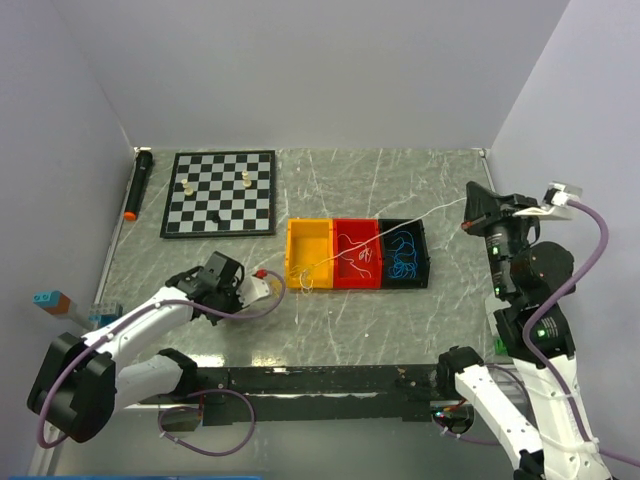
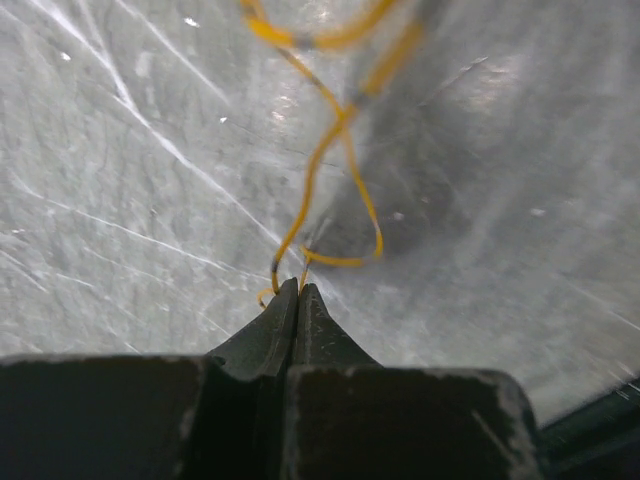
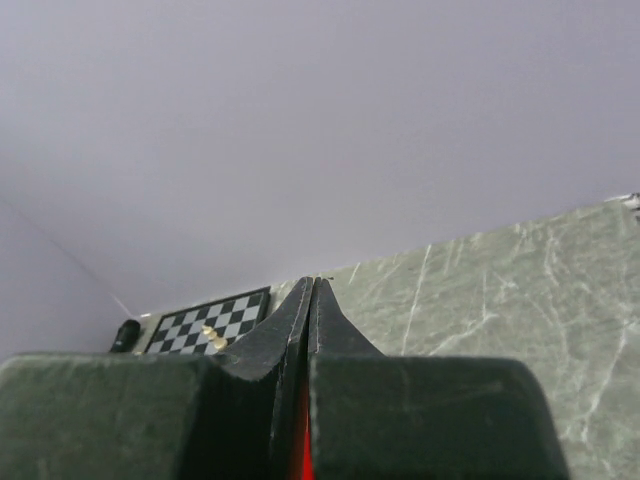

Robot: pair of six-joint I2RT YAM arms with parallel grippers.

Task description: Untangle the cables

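You are in the pulling-apart step, judging by how the cables lie. Your left hand (image 1: 262, 283), at lower left of centre in the top view, has its fingers pressed together on the end of the yellow cable (image 2: 318, 160). In the left wrist view that cable climbs from the fingertips in crossed loops over the table (image 1: 400, 330).

Your right hand (image 1: 468, 222), raised at the right of the frame, is also pressed shut. The white cable (image 1: 420, 218) runs in a taut line from it down across the bins toward the front of the yellow bin (image 1: 310, 235), so it appears to be pinching that strand. The right wrist view is too coarse to show the strand itself.

More white loops lie in the red bin (image 1: 356, 285), and the blue cable (image 1: 403, 255) sits bunched in the black bin (image 1: 424, 250).

The next move probably calls for a slow, steady draw with the right hand away from the left. Watch the small loop just beside the left fingertips, where white and yellow may cross, though I cannot tell that.
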